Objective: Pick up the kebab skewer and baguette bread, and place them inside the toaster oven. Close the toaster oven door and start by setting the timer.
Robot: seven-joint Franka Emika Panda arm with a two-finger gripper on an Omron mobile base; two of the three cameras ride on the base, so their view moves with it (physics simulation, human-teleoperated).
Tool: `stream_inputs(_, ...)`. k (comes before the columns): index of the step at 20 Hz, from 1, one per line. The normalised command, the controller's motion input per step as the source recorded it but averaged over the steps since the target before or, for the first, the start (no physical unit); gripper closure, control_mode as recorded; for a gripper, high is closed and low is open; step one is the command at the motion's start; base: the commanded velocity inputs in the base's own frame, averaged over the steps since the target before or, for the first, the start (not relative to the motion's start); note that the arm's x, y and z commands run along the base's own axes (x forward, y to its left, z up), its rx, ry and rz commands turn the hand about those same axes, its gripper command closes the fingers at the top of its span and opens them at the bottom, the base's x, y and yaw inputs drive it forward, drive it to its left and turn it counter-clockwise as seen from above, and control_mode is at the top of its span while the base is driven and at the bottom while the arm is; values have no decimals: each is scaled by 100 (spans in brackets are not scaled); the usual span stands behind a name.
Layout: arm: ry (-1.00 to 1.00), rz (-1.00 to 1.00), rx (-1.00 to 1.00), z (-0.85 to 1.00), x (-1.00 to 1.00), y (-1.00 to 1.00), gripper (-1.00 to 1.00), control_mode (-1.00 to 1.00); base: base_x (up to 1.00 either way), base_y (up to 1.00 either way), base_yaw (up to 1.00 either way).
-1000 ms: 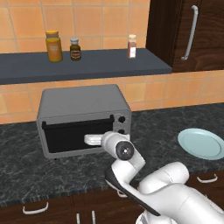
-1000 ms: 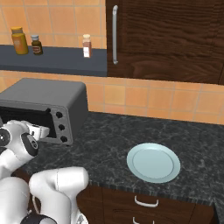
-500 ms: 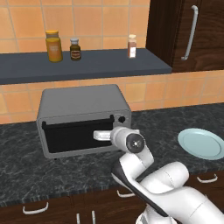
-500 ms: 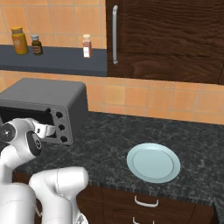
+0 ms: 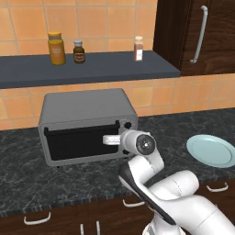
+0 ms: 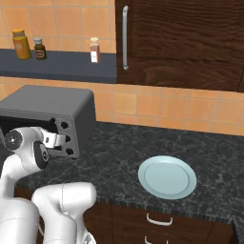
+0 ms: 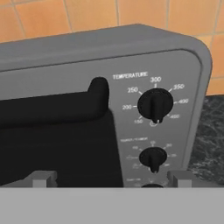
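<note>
- Left base view: toaster oven (image 5: 87, 124) sits on the dark speckled counter (image 5: 27, 174), under the grey wall shelf (image 5: 92, 69).
- toaster oven door (image 5: 82, 142) is shut, dark glass pane facing out, black bar handle (image 5: 80, 130) along its top edge.
- gripper (image 5: 111, 139) is right in front of the oven, at the right end of the door next to the knob column; fingers spread wide, nothing between them.
- Whether the fingertips touch the oven front, can't tell.
- Hand view: oven front very close; top knob (image 7: 155, 105) with TEMPERATURE dial marks, second knob (image 7: 152, 157) below it, third knob only a sliver at the bottom.
- Hand view: right end of the black handle (image 7: 57, 107) is left of the top knob, dark glass under it.
- Hand view: two grey fingertips (image 7: 41, 178) at the bottom, one below the glass, the other below the knob panel's right edge, well apart, empty.
- Right base view: gripper (image 6: 56, 139) is against the knob side of the oven (image 6: 52, 107).
- pale blue plate (image 6: 167, 177) lies on the counter well right of the oven, bare.
- On the shelf above the oven: orange jar (image 5: 56, 48), small dark bottle (image 5: 79, 51), small spice shaker (image 5: 138, 48).
- Dark wood cabinet (image 6: 181, 43) with a long silver handle (image 6: 125, 35) is up right of the oven.
- Kebab skewer and baguette: can't make out where they are; the glass is too dark to see through.
</note>
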Motion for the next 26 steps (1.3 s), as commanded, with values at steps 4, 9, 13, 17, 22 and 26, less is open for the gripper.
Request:
stream_inputs(4, -6, 5, 0, -44, 16, -30, -100, -100, 0, 0, 0)
stream_inputs(9, -10, 7, 0, -52, 11, -21, -100, -100, 0, 0, 0)
stream_inputs(13, -17, 6, 0, -61, 28, -23, -100, -100, 0, 0, 0)
stream_inputs(17, -13, 6, 0, -54, 32, -19, -100, -100, 0, 0, 0)
stream_inputs(22, -2, 3, 2, -21, 25, -21, -100, -100, 0, 0, 0)
stream_inputs(26, 0, 0, 4, -16, 21, -22, -100, -100, 0, 0, 0)
